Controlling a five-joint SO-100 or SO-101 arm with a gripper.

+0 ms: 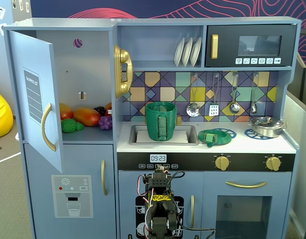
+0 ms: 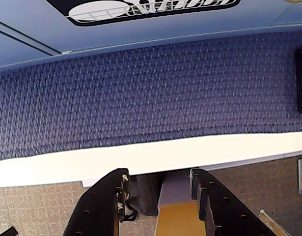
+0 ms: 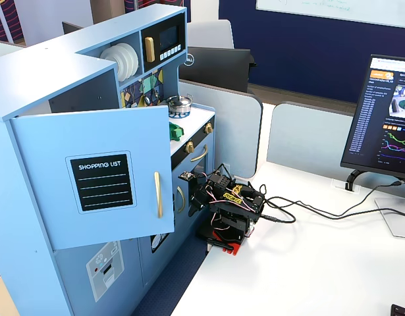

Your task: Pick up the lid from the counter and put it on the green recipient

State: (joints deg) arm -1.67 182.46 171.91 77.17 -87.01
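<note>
Fixed view facing the toy kitchen: I see the green recipient [image 1: 161,121] standing upright in the sink basin [image 1: 190,135], its lighter strap handle turned toward the camera. To its right in this view the lid [image 1: 211,137] lies flat on the white counter [image 1: 242,145], resting on a blue burner ring [image 1: 225,132], its small tab pointing to the front. Lid and recipient are near each other but apart. A shiny silver pot [image 1: 266,126] sits on the far right burner. The fridge door [image 1: 37,97] hangs open, with toy fruit on the shelf behind it. My arm [image 1: 159,206] is folded low in front of the dishwasher, well below counter height. Wrist view: the gripper [image 2: 158,194] points down at blue carpet [image 2: 141,93] and a white table edge; its two dark fingers [image 2: 104,206] stand spread with nothing between them. The other fixed view shows the arm [image 3: 230,209] folded on the white desk [image 3: 321,263] just beside the kitchen.
</note>
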